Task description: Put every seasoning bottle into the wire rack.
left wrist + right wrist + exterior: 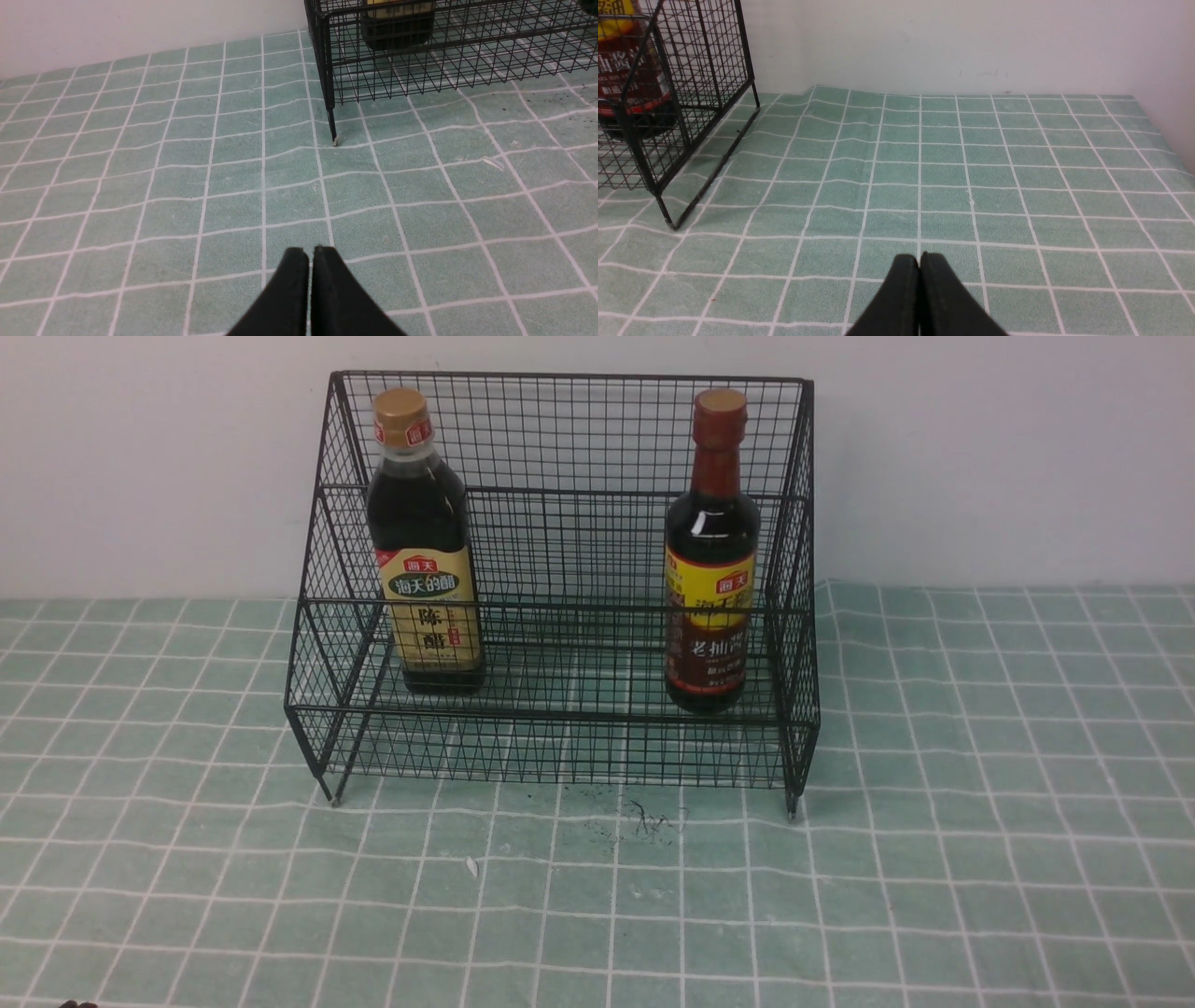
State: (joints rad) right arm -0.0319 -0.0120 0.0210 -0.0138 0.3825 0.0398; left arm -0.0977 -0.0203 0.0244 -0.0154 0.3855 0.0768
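Note:
The black wire rack point(560, 457) stands against the back wall. The squarish bottle with tan cap and beige label point(422, 546) stands upright inside it at the left. The round bottle with red-brown neck and yellow-and-brown label point(711, 555) stands upright inside at the right. My left gripper point(310, 252) is shut and empty, low over the cloth, well short of the rack's left front foot point(333, 135). My right gripper point(919, 258) is shut and empty, to the right of the rack point(691, 70). Only a tip of my left gripper shows in the front view, at the bottom left edge.
A green cloth with a white grid point(597, 896) covers the table, wrinkled in places. Dark specks point(644, 817) and a small white scrap point(471, 867) lie in front of the rack. A white wall point(980, 448) is close behind, and another wall point(1176, 70) bounds the right side.

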